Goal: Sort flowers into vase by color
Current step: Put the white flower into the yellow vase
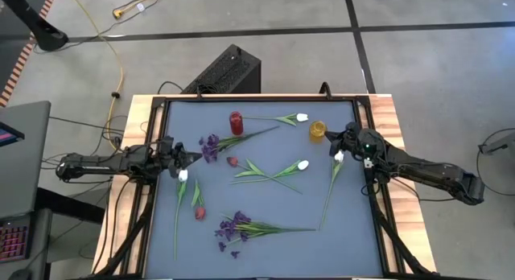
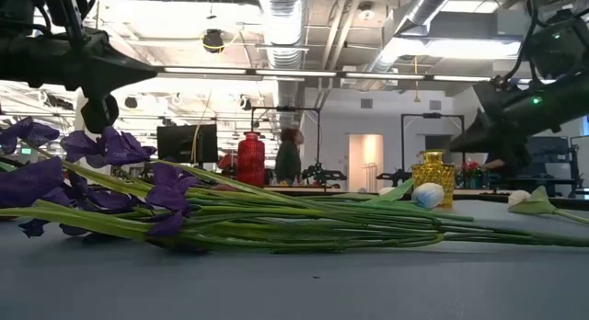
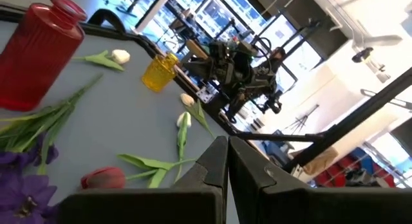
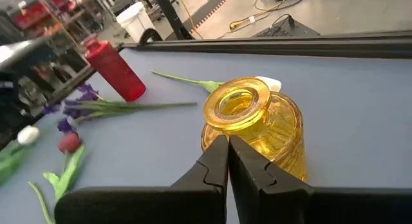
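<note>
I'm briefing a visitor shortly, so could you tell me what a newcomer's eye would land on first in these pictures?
Probably the flowers strewn flat across the grey table, none in a vase. Next, the red vase and yellow vase standing near the far edge. The right gripper, shut, hovers beside the yellow vase; the left gripper, shut, waits opposite.

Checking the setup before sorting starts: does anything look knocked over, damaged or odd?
Nothing stands out. The red vase and yellow vase stand upright, and the flowers lie loose on the mat, none in a vase yet.
</note>
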Tool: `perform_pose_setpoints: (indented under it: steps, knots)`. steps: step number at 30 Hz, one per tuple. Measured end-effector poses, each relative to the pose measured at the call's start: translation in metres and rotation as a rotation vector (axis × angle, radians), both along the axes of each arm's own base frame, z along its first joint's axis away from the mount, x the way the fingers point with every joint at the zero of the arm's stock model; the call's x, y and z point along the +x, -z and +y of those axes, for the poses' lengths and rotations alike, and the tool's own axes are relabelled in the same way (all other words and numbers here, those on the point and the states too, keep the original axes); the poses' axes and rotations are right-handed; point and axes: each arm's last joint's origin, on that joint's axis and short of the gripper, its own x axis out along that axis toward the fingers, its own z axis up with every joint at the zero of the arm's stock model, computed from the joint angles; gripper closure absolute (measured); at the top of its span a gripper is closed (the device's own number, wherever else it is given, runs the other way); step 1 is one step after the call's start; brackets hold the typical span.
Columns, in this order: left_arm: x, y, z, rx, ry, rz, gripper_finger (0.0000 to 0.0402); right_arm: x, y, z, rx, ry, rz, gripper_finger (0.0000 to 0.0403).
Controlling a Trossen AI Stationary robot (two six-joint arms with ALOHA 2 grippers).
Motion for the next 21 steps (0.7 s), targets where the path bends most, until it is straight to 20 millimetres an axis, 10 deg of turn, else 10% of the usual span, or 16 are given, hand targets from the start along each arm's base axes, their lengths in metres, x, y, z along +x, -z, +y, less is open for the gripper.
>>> perform_pose_setpoints:
  steps: [10,21]
  knots:
    - [-0.001,-0.002,0.002,0.038,-0.079,-0.013,0.04,0.011,-0.044,0.007,0.095,-0.266,-0.269,0.0361]
    - [0.001,-0.009,0.001,0.194,-0.049,0.068,0.03,0.031,-0.11,0.034,0.426,-0.383,-0.047,0.0361]
